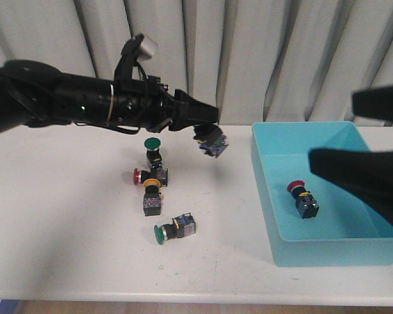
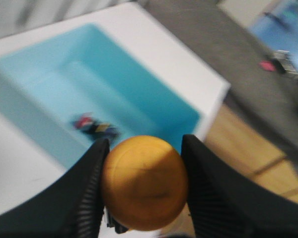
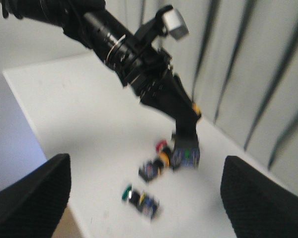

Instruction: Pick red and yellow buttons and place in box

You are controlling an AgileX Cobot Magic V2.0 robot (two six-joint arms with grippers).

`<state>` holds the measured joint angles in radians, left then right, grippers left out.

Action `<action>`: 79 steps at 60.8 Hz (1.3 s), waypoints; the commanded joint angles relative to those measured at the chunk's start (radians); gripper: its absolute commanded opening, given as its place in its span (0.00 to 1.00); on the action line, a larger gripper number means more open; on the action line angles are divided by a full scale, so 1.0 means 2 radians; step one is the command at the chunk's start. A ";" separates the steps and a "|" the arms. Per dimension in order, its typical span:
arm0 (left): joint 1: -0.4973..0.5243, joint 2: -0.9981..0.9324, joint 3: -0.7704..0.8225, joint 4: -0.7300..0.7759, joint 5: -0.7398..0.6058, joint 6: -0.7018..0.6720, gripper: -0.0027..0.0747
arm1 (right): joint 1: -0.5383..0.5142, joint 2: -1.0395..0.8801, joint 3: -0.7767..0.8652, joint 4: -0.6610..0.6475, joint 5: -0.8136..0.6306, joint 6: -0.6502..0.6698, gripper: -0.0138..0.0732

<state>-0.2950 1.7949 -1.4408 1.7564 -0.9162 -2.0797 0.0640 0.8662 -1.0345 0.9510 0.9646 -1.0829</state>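
Note:
My left gripper [image 1: 208, 126] is shut on a yellow button [image 1: 211, 142] and holds it in the air, left of the turquoise box [image 1: 263, 190]. In the left wrist view the yellow cap [image 2: 143, 182] fills the gap between the fingers [image 2: 87, 193], with the box [image 2: 49, 74] beyond it. A red button [image 1: 302, 198] lies inside the box and also shows in the left wrist view [image 2: 92, 126]. On the table lie a red button [image 1: 141, 175] and a yellow button [image 1: 152, 193]. My right gripper [image 1: 333, 131] is open and empty above the box; its fingers [image 3: 32, 193] stand wide apart.
Two green-capped switches sit on the table: one upright [image 1: 153, 147] behind the red button, one on its side [image 1: 173, 229] nearer the front edge. Grey curtains hang behind the table. The left arm [image 3: 139, 59] spans the right wrist view.

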 commanded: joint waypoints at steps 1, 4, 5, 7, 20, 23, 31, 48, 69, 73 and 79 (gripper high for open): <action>-0.001 -0.050 -0.012 -0.079 -0.061 -0.008 0.03 | -0.002 0.021 -0.013 0.108 -0.034 -0.103 0.83; -0.001 -0.059 -0.012 -0.109 -0.076 -0.008 0.03 | -0.002 0.033 -0.013 0.140 -0.033 -0.137 0.83; -0.001 -0.062 -0.012 -0.116 -0.080 -0.008 0.03 | -0.002 0.038 -0.013 0.152 -0.034 -0.149 0.83; -0.002 -0.068 -0.012 -0.133 -0.085 -0.008 0.03 | -0.002 0.044 -0.013 0.170 -0.033 -0.162 0.83; -0.002 -0.083 -0.012 -0.218 -0.088 -0.008 0.03 | -0.002 0.075 -0.013 0.222 -0.033 -0.210 0.83; -0.002 -0.083 -0.012 -0.231 -0.088 -0.008 0.03 | -0.002 0.078 -0.013 0.236 -0.033 -0.227 0.83; -0.002 -0.083 -0.012 -0.249 -0.088 -0.008 0.03 | -0.002 0.090 -0.014 0.274 -0.038 -0.269 0.83; -0.002 -0.083 -0.012 -0.258 -0.085 -0.008 0.03 | -0.002 0.129 -0.015 0.329 -0.039 -0.326 0.83; -0.002 -0.083 -0.012 -0.291 -0.084 -0.008 0.03 | 0.005 0.166 -0.015 0.385 -0.021 -0.380 0.83; -0.003 -0.083 -0.012 -0.291 -0.084 -0.008 0.03 | 0.024 0.172 -0.015 0.387 -0.025 -0.397 0.83; -0.003 -0.083 -0.012 -0.291 -0.084 -0.008 0.03 | 0.057 0.178 -0.015 0.388 -0.059 -0.419 0.83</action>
<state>-0.2959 1.6743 -1.4408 1.2613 -1.0711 -2.0881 0.1282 1.2305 -1.0345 1.6573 0.8810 -1.8674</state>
